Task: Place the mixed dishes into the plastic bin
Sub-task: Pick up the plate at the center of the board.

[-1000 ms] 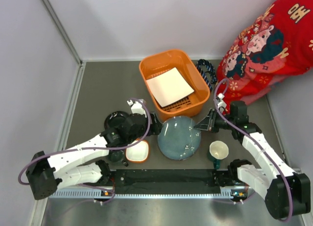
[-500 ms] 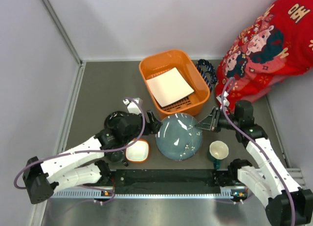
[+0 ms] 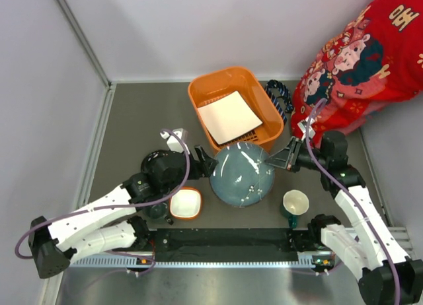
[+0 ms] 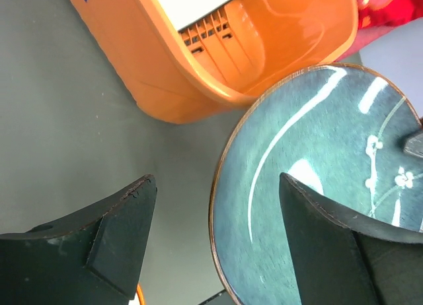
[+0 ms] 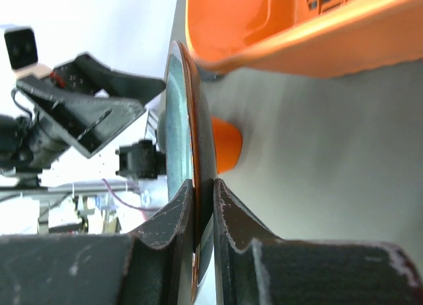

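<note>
1 of 5 dishes is in as far as we see: the white square plate (image 3: 229,117) lies flat inside the plastic bin (image 3: 221,79). In progress: the blue-grey plate (image 3: 241,176) sits just in front of the bin's near wall. In the top view its far edge overlaps that wall, but we can't tell if they touch. R gripper (image 5: 203,186) is pinched narrow on the plate's rim, on the side right of the bin's near corner, and the plate shows edge-on in the R wrist view, so prob lifted/tilted. L gripper (image 4: 218,186) is spread wide and holds nothing. It hovers at the plate's opp. edge, near the bin's front-left corner, and looks like a support/assist pos. Left to do, our read: get this plate over the near wall and let go. After that come the orange bowl (image 3: 186,203), in front-left of the bin and well apart from it, and the cream mug (image 3: 295,203), in front-right. We can't pick out the dark teal cup w/ certainty. The necktie (image 3: 280,97), just right of the bin, isn't a dish, so it stays out.
</note>
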